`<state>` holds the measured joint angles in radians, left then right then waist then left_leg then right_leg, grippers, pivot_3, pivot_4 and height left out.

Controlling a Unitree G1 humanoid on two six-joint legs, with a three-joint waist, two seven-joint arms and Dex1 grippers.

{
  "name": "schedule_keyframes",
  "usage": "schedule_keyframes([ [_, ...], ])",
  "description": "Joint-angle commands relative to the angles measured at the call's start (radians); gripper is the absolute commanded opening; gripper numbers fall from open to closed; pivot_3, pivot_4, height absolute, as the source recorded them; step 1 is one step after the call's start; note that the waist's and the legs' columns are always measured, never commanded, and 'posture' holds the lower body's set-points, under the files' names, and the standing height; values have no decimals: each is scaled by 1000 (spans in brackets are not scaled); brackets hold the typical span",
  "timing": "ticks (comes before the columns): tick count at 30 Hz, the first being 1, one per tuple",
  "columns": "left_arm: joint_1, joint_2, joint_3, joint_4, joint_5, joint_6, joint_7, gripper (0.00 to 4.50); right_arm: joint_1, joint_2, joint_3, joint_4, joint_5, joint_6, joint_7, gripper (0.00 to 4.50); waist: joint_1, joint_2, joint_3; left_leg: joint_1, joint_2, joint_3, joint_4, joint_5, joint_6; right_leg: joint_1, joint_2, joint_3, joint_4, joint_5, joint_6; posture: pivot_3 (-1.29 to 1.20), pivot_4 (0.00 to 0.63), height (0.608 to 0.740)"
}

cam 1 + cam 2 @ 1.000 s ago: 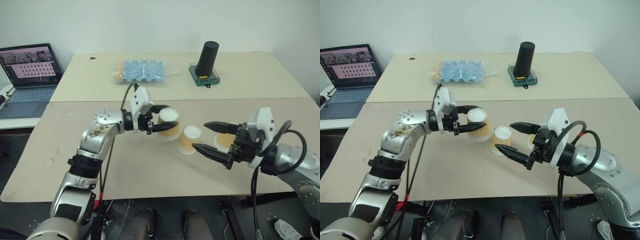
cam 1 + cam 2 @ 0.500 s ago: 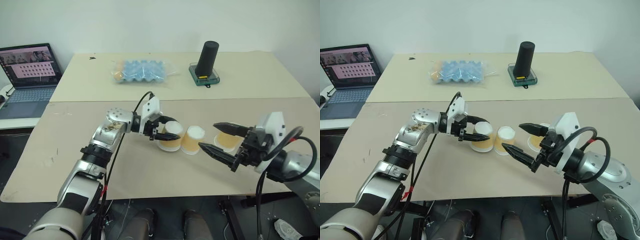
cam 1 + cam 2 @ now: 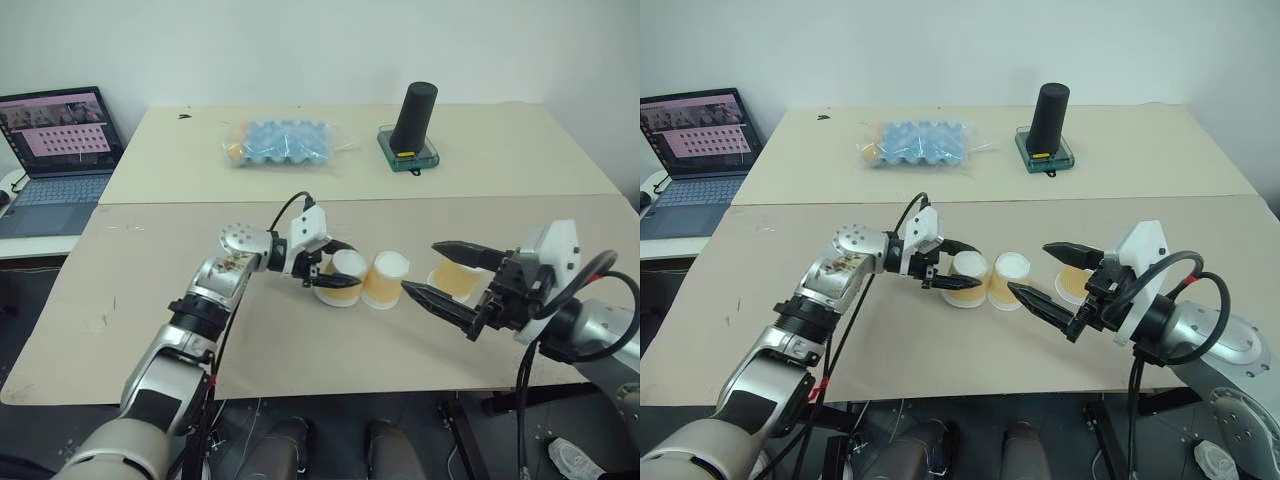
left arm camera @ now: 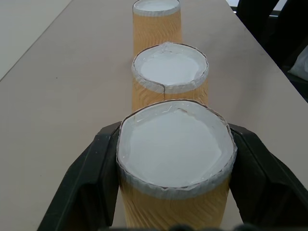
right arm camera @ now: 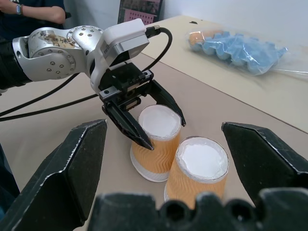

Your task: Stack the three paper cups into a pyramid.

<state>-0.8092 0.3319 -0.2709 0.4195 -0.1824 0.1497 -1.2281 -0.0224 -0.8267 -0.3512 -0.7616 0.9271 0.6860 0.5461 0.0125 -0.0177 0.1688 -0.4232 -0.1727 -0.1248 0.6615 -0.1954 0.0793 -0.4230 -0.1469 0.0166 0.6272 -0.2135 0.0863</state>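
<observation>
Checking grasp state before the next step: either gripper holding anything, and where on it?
Left gripper is shut on the leftmost paper cup, fingers on opposite sides of its wall, near the top. Right gripper is open, holding nothing.

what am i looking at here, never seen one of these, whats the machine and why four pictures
It is a humanoid robot with two arms, each ending in a gripper of two black fingers. Two pictures come from a stereo camera on its head, looking down over the arms; the other two come from cameras on each wrist, looking along the fingers.

On the table three paper cups stand upside down in a row. The left gripper is shut on the left cup, which sits beside the middle cup. The right gripper is open and holds nothing; the third cup stands on the table below it.

Farther back lie a blue egg tray in plastic, a black cylinder, and a laptop.
</observation>
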Motion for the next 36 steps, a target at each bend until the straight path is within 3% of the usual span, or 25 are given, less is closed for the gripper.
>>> schedule_keyframes([
  [1,12,-7,8,18,14,-20,18,2579,-12,-15,-41,-32,23,-13,5,4500,0,0,0,0,0,0,0,0,0,0,0,0,0,0,0,0,150,727],
  [6,16,-10,10,20,9,-15,16,2579,-12,-21,-45,-28,23,-11,10,4500,1,0,0,1,0,0,0,0,0,1,0,0,0,0,0,0,150,727],
  [8,19,-10,12,17,8,-12,17,3580,-14,-23,-46,-27,26,-9,12,4500,0,0,0,1,0,0,0,0,0,1,0,0,0,0,0,0,150,727],
  [11,22,-10,14,10,6,-7,18,4453,-15,-27,-47,-25,29,-8,15,4500,0,0,0,0,0,0,0,0,0,0,0,0,0,0,0,0,150,727],
  [20,33,2,45,-43,-18,36,22,4453,-23,-33,-36,-10,29,-11,22,4500,0,0,0,0,0,0,0,0,1,0,0,0,0,0,0,0,150,727],
  [36,131,122,131,-344,-114,219,59,4453,-31,-37,-27,20,12,-10,45,4500,0,0,0,0,0,0,0,0,0,0,0,0,1,0,0,0,150,727],
])
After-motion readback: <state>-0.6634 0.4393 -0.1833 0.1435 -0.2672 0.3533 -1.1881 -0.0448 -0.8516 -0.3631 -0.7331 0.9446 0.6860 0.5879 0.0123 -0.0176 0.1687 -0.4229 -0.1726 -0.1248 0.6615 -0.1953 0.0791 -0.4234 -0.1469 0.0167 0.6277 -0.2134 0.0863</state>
